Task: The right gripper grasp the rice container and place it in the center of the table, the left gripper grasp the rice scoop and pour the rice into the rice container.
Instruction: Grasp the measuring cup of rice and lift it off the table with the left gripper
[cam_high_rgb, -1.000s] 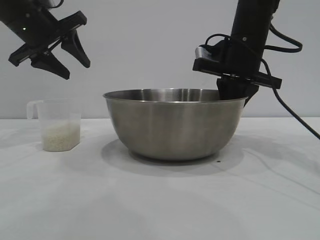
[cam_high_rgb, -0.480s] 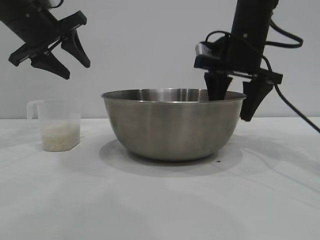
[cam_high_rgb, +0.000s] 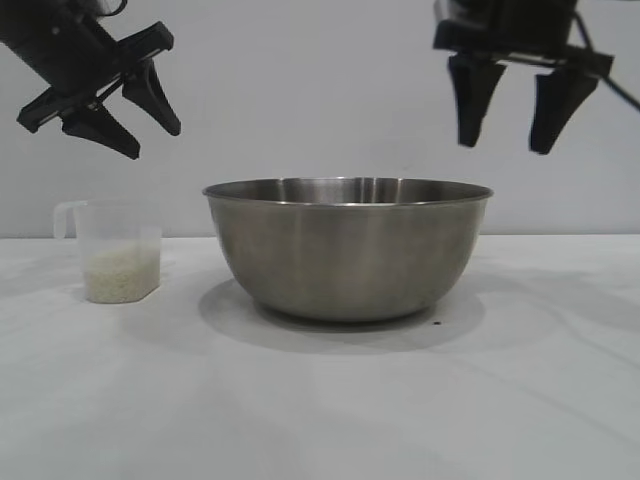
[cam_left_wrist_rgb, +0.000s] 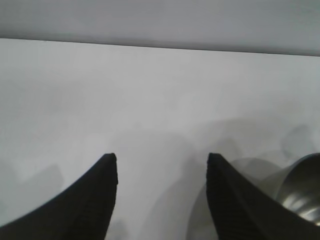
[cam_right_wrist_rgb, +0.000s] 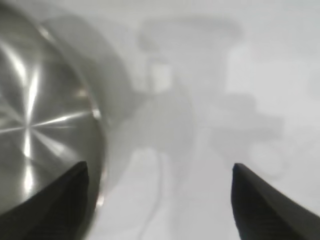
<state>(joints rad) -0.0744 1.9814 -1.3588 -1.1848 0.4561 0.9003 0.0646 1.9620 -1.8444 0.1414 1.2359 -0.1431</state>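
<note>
The rice container (cam_high_rgb: 348, 248), a large steel bowl, stands at the middle of the white table (cam_high_rgb: 320, 400). It also shows in the right wrist view (cam_right_wrist_rgb: 40, 125) and at the edge of the left wrist view (cam_left_wrist_rgb: 302, 187). The rice scoop (cam_high_rgb: 115, 250), a translucent cup with rice (cam_high_rgb: 120, 275) in its bottom, stands left of the bowl. My right gripper (cam_high_rgb: 505, 145) hangs open and empty above the bowl's right rim, clear of it (cam_right_wrist_rgb: 160, 167). My left gripper (cam_high_rgb: 155, 140) is open and empty, raised above the scoop (cam_left_wrist_rgb: 161, 157).
A plain grey wall stands behind the table. A small dark speck (cam_high_rgb: 437, 322) lies on the table by the bowl's base.
My right gripper let go of the bowl's right rim, opened, and rose up and to the right, clear of it. The bowl shifted slightly left at first, then stayed put. The left gripper has not moved.
</note>
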